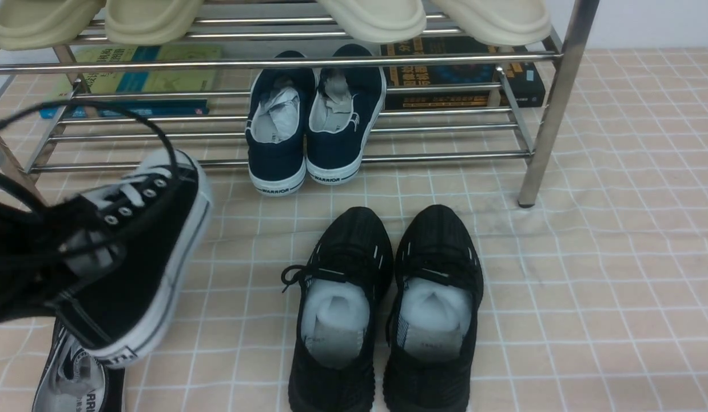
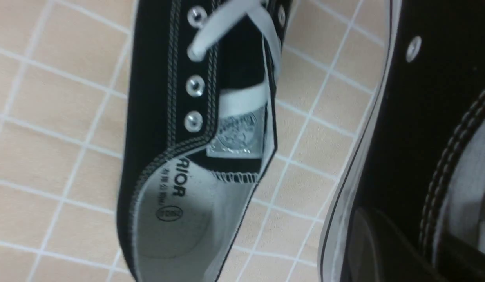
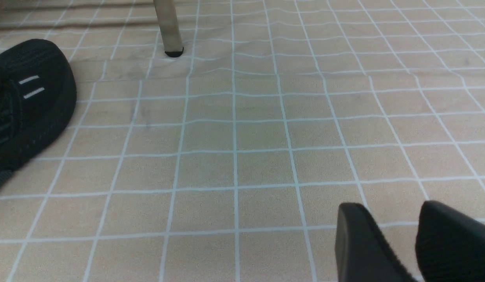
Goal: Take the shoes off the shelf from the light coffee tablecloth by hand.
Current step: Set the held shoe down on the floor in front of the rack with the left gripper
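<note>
Left gripper (image 1: 51, 269) of mine is clamped on the collar of one black canvas sneaker (image 1: 142, 246). It holds the sneaker tilted above the light coffee tablecloth (image 1: 617, 286), white toe cap raised toward the shelf (image 1: 560, 103) and clear of its rods. The second sneaker (image 1: 74, 377) of the pair lies on the cloth just below the lifted one, at the near left, with its pale insole showing.

My right gripper (image 3: 387, 211) hangs low over bare cloth with its fingers (image 3: 360, 243) spread and nothing between them. One shelf leg stands ahead of it.

Between my arms, the black knit running shoes (image 1: 388, 309) stand side by side on the cloth in front of the shelf, each stuffed with white paper. The lower tier holds the navy slip-on pair (image 1: 314, 126), heels toward me and crumpled paper inside each. The tier above carries cream slippers (image 1: 377, 17). Behind the lower rods lie a green-yellow book (image 1: 142, 80) and a dark book (image 1: 462, 74)
</note>
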